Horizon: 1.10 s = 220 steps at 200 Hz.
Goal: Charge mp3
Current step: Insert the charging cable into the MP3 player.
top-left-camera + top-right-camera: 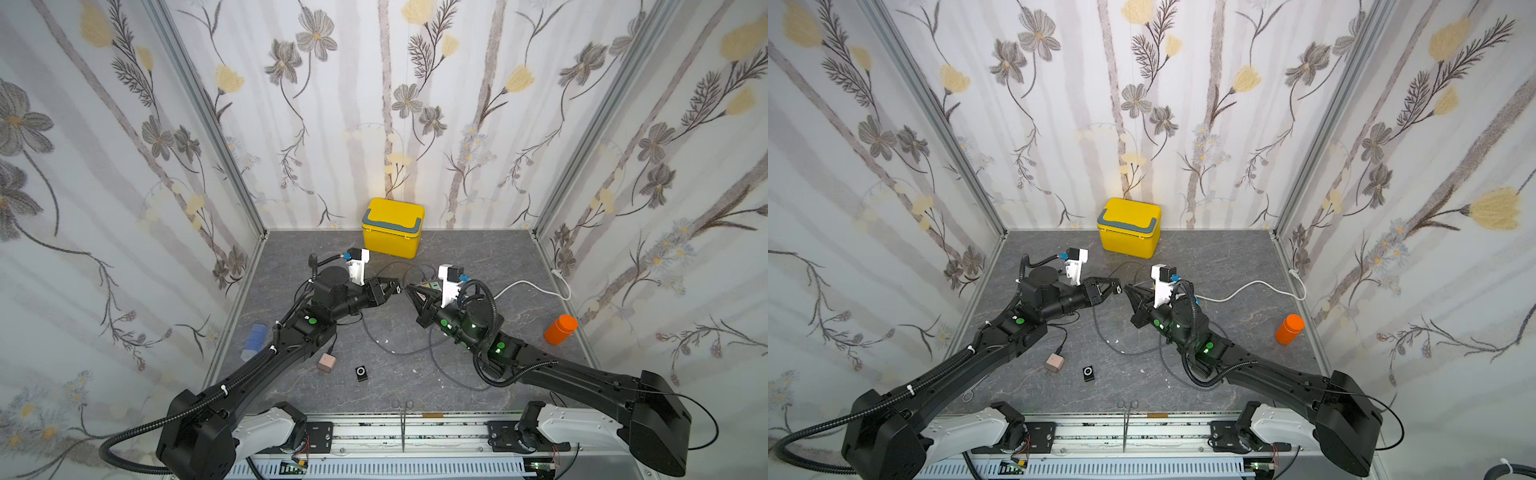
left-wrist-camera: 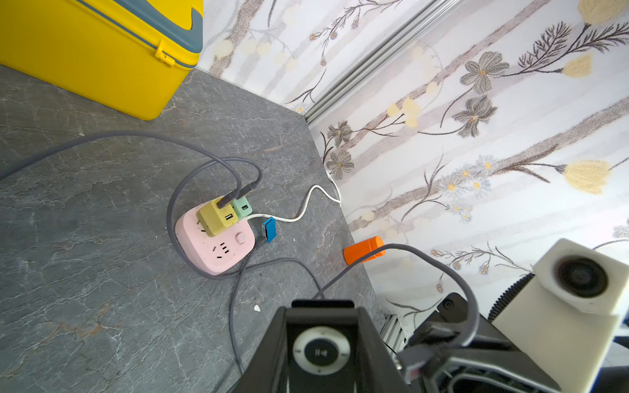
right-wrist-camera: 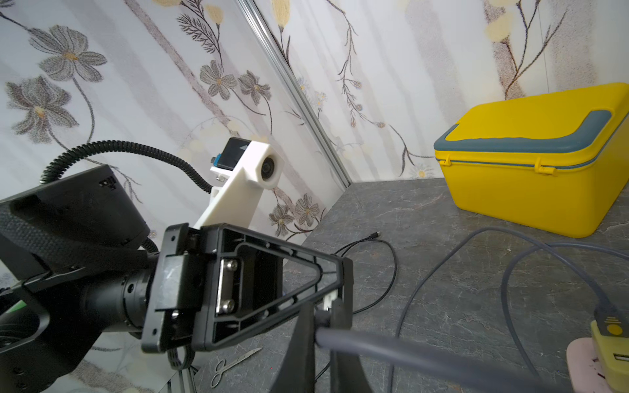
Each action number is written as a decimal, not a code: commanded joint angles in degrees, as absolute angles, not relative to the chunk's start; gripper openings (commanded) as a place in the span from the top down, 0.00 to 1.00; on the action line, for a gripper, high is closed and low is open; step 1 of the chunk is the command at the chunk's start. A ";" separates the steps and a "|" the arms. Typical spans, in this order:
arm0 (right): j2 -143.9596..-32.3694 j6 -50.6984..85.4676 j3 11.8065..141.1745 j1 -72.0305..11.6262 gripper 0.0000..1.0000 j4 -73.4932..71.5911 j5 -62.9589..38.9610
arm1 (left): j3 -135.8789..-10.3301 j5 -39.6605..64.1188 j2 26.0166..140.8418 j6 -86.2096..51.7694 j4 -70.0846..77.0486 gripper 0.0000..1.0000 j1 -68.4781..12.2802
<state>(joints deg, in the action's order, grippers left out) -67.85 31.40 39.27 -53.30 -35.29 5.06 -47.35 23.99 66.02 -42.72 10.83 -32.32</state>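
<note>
- A grey table [image 1: 478, 257] is enclosed by flowered walls. A yellow box [image 1: 392, 228] with a grey handle is set at the far middle, its lid down.
- The left gripper [image 1: 397, 287] is reached in from the near left to mid-table. Its jaws are only narrowly parted and are clamped on the two sides of the mp3 player [image 2: 321, 352]. The player is held clear of the table, and its round control wheel is seen in the left wrist view.
- The right gripper [image 1: 409, 286] is brought in from the near right, almost tip to tip with the left one. Its jaws are pinched tight on the grey cable [image 3: 408, 354] close to the plug end, which is pointed at the held player. Whether the plug is seated in the player cannot be told.
- A pink power strip [image 2: 218, 251] is laid just right of centre, beyond the right gripper. A yellow adapter [image 2: 216, 216] and a green adapter [image 2: 243, 207] are plugged into it. A grey cable is plugged into the top of the yellow adapter, and a white cord [image 2: 306, 204] is led off to the right wall.
- An orange bottle [image 1: 561, 329] is placed near the right wall.
- A second black player [image 1: 361, 372] is left on the table at the near middle, just beside a beige plug [image 1: 326, 363] and well apart from both grippers.
</note>
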 commanded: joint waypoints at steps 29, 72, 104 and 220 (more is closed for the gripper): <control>-69.93 32.14 40.43 -53.42 1.00 -38.37 3.71 | -46.68 23.67 65.30 -43.46 13.07 0.87 -32.31; -69.68 32.45 40.09 -53.44 1.00 -38.33 3.90 | -46.67 23.96 65.22 -43.46 12.99 0.87 -32.34; -70.84 33.80 39.73 -53.43 1.00 -38.84 3.20 | -46.91 24.04 65.46 -43.15 12.22 0.87 -32.34; -72.83 35.77 38.48 -53.88 1.00 -40.56 5.38 | -46.73 23.91 64.60 -43.33 12.21 0.87 -33.10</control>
<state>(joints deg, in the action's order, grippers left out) -72.05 34.92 38.70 -53.63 -40.03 4.45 -46.72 22.52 65.08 -43.51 8.80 -32.67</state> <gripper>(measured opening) 0.061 0.296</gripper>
